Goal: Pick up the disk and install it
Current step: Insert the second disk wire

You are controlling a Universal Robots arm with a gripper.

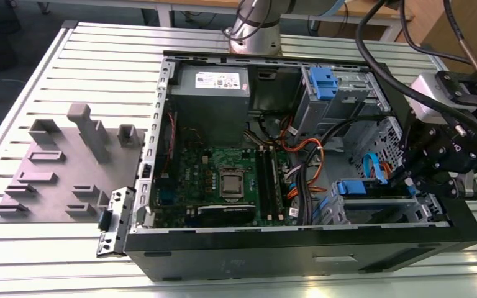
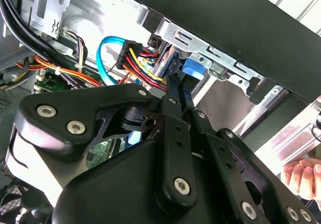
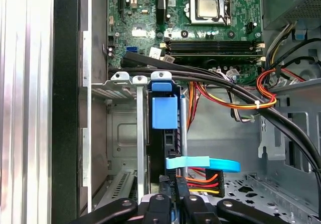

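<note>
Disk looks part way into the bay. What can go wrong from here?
1. The blue data cable and the red-yellow power leads lie right beside the gripper; they might snag or get pinched.
2. The disk stands edge-on in a narrow drive cage; a slight tilt might jam it.
3. A person's hand is just outside the case, close to the arm.

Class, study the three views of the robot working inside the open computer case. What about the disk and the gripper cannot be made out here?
- The black metal disk in its blue plastic carrier: seen edge-on in the first wrist view, its label hidden.
- The black gripper: whether its jaws grip the disk; its own linkage hides this in both wrist views.
- The pale hand: cut off by the second wrist view's edge.
</note>
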